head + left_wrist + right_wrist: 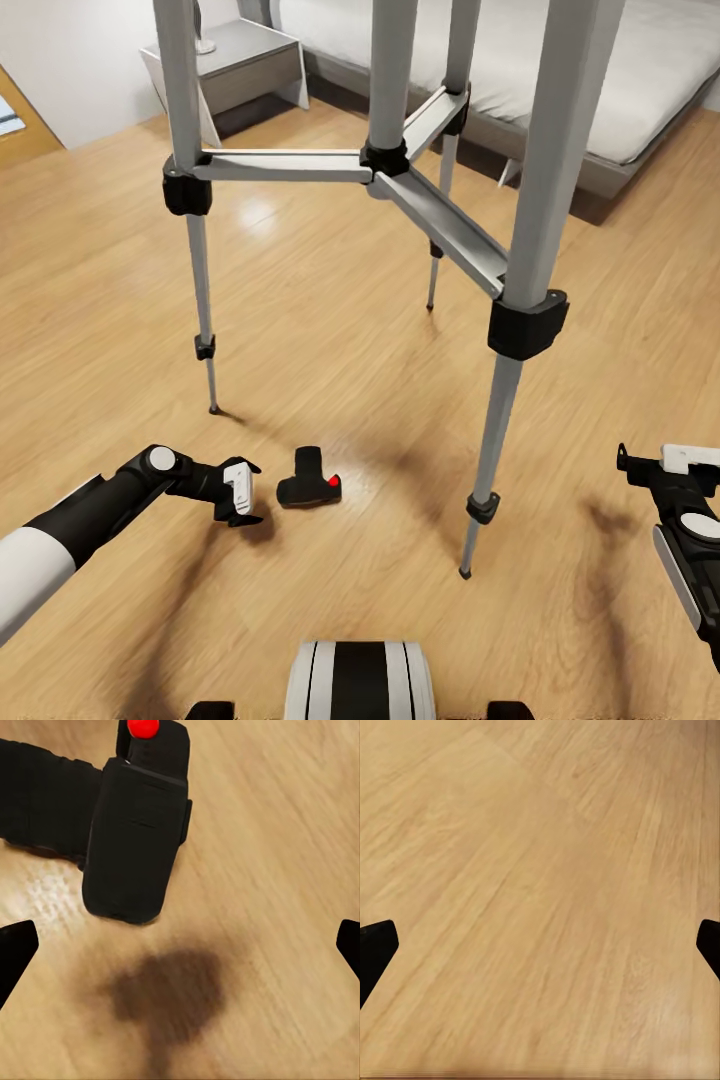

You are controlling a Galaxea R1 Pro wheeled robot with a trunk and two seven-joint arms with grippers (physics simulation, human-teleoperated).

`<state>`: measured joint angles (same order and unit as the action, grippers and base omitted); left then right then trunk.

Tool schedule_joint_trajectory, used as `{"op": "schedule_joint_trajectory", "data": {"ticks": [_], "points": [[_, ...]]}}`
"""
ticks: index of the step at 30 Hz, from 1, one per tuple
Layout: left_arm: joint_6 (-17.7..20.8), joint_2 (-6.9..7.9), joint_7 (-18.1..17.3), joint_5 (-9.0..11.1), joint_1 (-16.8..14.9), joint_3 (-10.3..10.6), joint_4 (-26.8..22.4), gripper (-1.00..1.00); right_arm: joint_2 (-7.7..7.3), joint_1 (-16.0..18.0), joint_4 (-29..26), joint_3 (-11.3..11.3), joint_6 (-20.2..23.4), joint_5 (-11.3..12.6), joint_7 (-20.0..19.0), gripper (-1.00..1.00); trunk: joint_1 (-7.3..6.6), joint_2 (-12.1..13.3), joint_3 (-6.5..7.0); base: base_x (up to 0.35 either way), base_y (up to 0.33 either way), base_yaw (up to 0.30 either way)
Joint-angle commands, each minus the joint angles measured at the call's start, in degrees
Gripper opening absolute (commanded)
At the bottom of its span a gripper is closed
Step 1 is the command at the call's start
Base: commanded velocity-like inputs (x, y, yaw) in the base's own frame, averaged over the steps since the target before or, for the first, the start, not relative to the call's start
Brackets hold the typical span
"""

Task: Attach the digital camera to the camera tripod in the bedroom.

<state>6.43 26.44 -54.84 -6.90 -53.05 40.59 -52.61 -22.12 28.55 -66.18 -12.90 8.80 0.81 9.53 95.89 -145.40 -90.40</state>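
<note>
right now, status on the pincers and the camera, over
Left pincer open, low beside the digital camera, not touching. Right pincer open, empty over bare floor. Camera lies on the floor between the camera tripod legs. Nothing in the way.

We are in a home bedroom. A light wood plank floor (320, 300) runs under us. At the far side sits a low grey bed (560, 150) with a white mattress (640, 60), and beside it a grey nightstand (235, 65) against a white wall (70, 50). Ahead of both our open jaws, between them and the bed, a silver-legged camera tripod (400, 165) stands on the floor, the sort of gear kept in a lived-in room.
</note>
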Motion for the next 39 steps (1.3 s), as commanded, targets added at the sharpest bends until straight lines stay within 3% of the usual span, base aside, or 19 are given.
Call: {"op": "schedule_joint_trajectory", "data": {"ticks": [1, 27, 39], "points": [[0.6, 0.11, -0.14, 0.04, -0.04, 0.1, -0.12, 1.0, -0.03, 0.01, -0.09, 0.07, 0.34, 0.07, 0.22, 1.0, 0.01, -0.03, -0.27, 0.0, 0.0, 0.0], [0.55, 0.34, -0.1, 0.04, -0.04, -0.07, -0.5, 1.0, -0.03, 0.01, -0.09, 0.07, 0.34, 0.05, 0.22, 1.0, 0.68, -0.38, -6.03, 0.0, 0.0, 0.0], [0.61, 0.07, -0.33, 0.04, -0.04, -0.16, -2.0, 1.0, -0.03, 0.01, -0.09, 0.09, 0.34, 0.07, 0.22, 1.0, 0.68, -0.38, -6.03, 0.0, 0.0, 0.0]]}}
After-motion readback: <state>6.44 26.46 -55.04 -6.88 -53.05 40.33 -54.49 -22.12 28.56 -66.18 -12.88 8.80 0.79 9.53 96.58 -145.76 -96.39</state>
